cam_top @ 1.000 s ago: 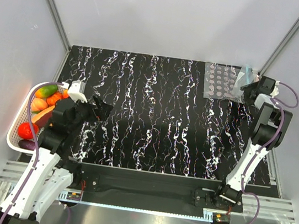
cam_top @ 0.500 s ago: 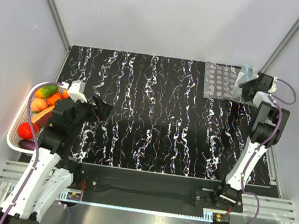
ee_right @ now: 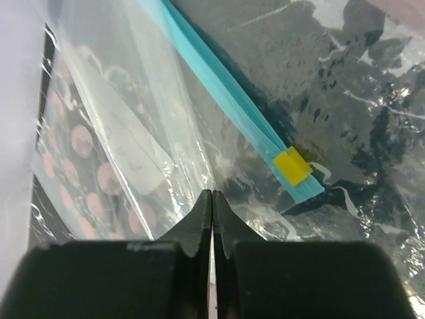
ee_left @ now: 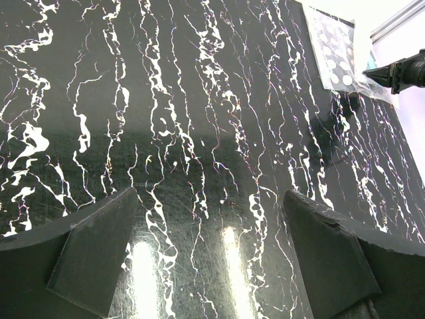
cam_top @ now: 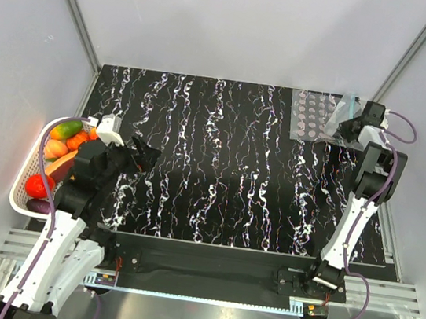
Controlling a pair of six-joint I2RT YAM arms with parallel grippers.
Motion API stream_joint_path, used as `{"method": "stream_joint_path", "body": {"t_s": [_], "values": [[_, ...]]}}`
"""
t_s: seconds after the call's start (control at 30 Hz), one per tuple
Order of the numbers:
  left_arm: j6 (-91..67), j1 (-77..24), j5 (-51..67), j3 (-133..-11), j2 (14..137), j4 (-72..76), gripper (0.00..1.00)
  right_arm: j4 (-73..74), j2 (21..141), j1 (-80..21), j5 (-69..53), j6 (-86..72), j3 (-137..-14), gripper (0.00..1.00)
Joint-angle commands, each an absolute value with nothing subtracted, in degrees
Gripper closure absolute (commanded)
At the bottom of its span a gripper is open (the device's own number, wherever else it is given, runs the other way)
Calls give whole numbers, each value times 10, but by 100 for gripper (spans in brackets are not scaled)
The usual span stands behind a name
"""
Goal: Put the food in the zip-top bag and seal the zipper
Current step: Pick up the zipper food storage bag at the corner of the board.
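Note:
The clear zip-top bag [ee_right: 345,100] lies at the table's far right corner. Its teal zipper [ee_right: 226,93] carries a yellow slider [ee_right: 293,166]. My right gripper [ee_right: 212,194] is shut, with a fold of the bag's film pinched at its tips. From above, that gripper [cam_top: 343,124] sits on the bag [cam_top: 339,112]. The food rests in a white basket [cam_top: 24,173] at the left: an orange fruit [cam_top: 77,140], a green-and-orange one [cam_top: 66,129] and a peach-pink one [cam_top: 56,148]. My left gripper [ee_left: 209,199] hovers open over bare table beside the basket.
A clear sheet printed with dots [cam_top: 313,116] lies just left of the bag and partly under it. A red tomato [cam_top: 36,185] and a purple eggplant [cam_top: 37,205] share the basket. White walls close in behind and on both sides of the black marbled table [cam_top: 220,168].
My right gripper has shut on the bag's film and edged slightly left, bunching the bag. The left arm has not moved.

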State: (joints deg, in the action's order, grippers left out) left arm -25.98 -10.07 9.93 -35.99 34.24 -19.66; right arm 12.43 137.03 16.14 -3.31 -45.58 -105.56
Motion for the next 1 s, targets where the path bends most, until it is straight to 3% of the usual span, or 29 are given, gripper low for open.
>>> {"method": "stream_joint_path", "body": {"t_s": [0.0,0.2,0.47,0.63,0.97], "values": [[-259,-98,113,-383,340,-171,1,140,1367,160,-47,-435,-1085,100],[-258,-98,113,-384,341,-172,1,114,1310,154,-26,-398,-1042,100],[-258,-96,116,-384,338,-171,1,47,1116,75,45,-330,-850,100],[-258,-94,115,-382,334,-172,1,70,964,-33,110,-263,-745,100],[-256,-95,113,-381,341,-174,1,179,781,-261,140,-152,-636,100]]}}
